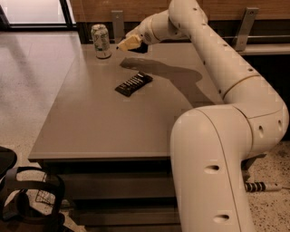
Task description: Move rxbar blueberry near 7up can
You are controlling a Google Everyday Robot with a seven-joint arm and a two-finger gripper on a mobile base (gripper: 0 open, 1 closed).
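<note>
**Soft overhead light, daylight at far left**

A bright glass window (36,11) washes the pale speckled floor (27,68) with glare. The gripper (129,43), hovering over the grey flat counter (90,127) beside the pale silver 7up can (101,41), casts a soft-edged dark shadow (158,70) beneath itself.
</note>
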